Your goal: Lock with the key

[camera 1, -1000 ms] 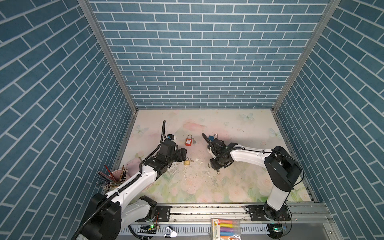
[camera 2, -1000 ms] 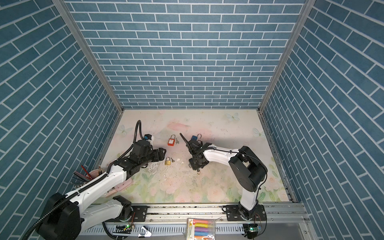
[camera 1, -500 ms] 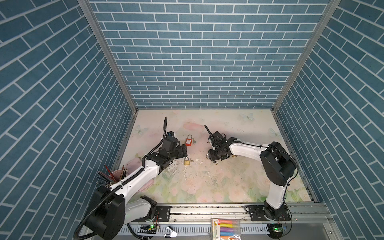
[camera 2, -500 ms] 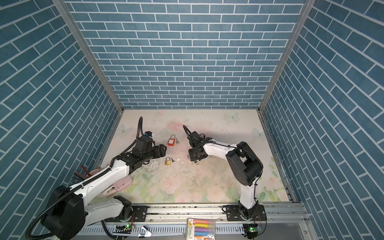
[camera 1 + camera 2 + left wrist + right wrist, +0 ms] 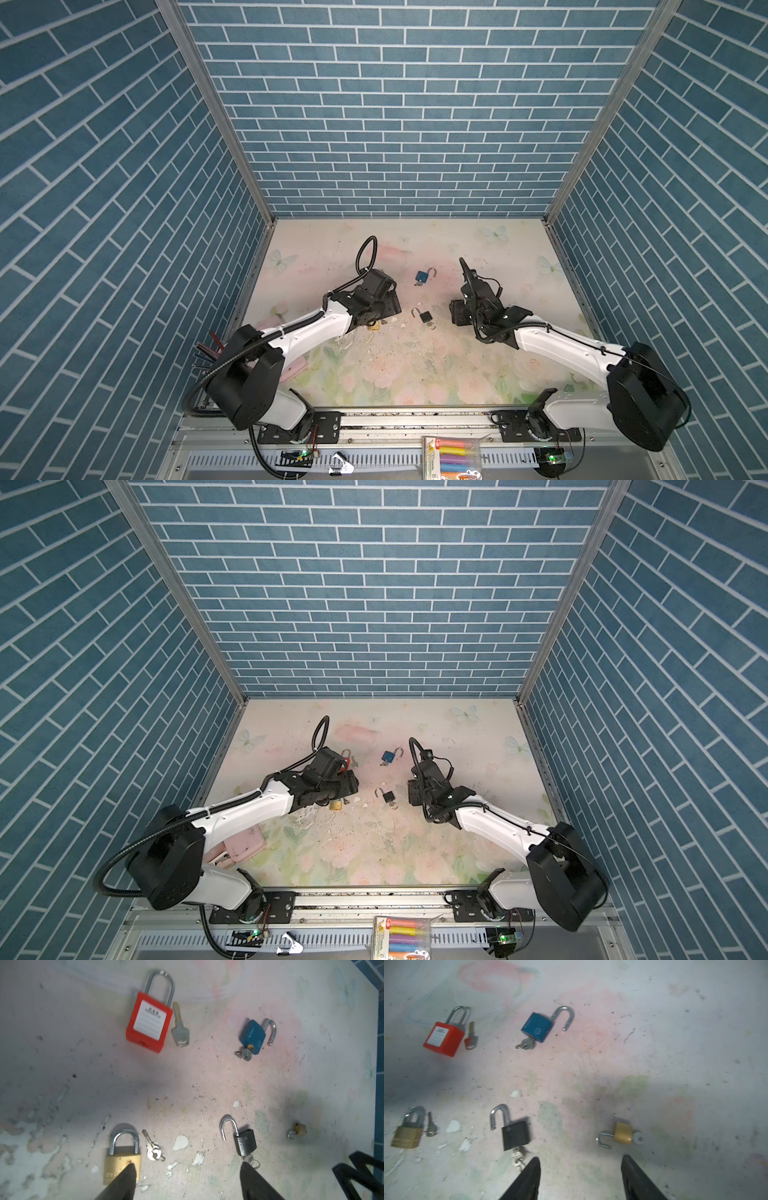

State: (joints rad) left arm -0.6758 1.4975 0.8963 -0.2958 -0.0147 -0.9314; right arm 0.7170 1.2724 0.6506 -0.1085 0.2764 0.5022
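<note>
Several padlocks lie on the floral mat. The black padlock has its shackle open and a key in its base. The blue padlock is open too, with its key inserted. A small brass padlock lies open with a key in it. The big brass padlock and the red padlock are closed, each with a loose key beside it. My left gripper hovers open over the big brass padlock. My right gripper is open and empty between the black and small brass padlocks.
A pink case and a holder of pencils sit at the front left under the left arm. A pack of markers lies on the front rail. Blue brick walls close in three sides.
My right gripper has opened and drawn back to the right, off the black padlock, which now lies in plain sight. My left gripper has edged to the right over the big brass padlock.
</note>
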